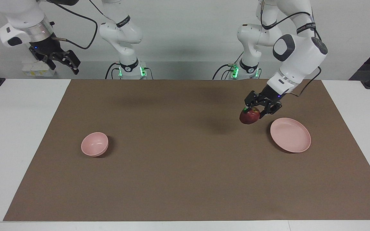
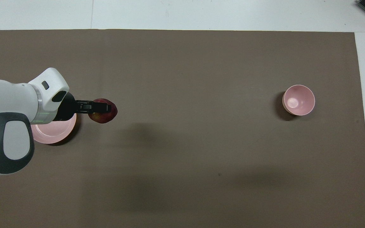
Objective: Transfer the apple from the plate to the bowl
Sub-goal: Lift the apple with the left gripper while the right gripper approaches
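— White walls back a white worktop [image 1: 24,134] covered by a brown mat [image 1: 185,179]. What lies nearest the robots?

— Nothing on the mat close to them. High up at the right arm's end, the right claw [image 1: 63,61] hangs in the air with its fingers spread apart, holding nothing; that arm is moving.

— And farther out?

— The left claw [image 1: 258,109] is up over the bare mat just beside the plate [image 1: 295,138], toward the middle of the worktop. It is clamped on the apple [image 1: 249,117], gripping it from above, so the dark red fruit hangs clear of the mat.

— Is anything on the plate?

— No, it sits at the left arm's end, pale pink. The bowl [image 1: 94,145] stands well apart from it, at the right arm's end, upright and pink, about as far from the robots as the plate.
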Robot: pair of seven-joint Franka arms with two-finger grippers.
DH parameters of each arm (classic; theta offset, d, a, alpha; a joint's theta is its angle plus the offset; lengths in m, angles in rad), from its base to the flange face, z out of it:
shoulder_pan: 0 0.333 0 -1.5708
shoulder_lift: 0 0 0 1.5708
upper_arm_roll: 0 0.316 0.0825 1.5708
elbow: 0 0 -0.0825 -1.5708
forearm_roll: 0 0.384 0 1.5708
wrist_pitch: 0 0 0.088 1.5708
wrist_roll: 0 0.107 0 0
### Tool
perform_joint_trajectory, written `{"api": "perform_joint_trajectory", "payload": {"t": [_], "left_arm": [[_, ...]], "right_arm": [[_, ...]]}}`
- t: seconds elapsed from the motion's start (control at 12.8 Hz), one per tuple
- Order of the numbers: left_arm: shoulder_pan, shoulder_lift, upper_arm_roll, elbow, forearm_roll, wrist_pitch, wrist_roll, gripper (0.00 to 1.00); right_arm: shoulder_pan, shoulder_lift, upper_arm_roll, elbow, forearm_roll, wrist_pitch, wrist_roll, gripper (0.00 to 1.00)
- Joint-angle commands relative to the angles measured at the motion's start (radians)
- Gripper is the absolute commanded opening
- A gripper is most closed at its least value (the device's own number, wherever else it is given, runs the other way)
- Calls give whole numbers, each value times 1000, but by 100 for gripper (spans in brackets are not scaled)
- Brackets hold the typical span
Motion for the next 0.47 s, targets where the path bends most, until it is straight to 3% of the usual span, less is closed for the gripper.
{"api": "perform_joint_trajectory", "payload": {"t": [0.0, 0.23, 0.39], "left_arm": [[-26, -4, 14, 15, -111, -22, -13, 0], [-26, -5, 5, 10, -222, -21, -13, 0], [-32, -10, -2, 2, -275, -25, -13, 0]], "right_arm": [[6, -28, 12, -20, 15, -9, 6, 100], [58, -50, 21, -130, 36, 84, 42, 100], [90, -27, 21, -150, 121, 100, 195, 100]]}}
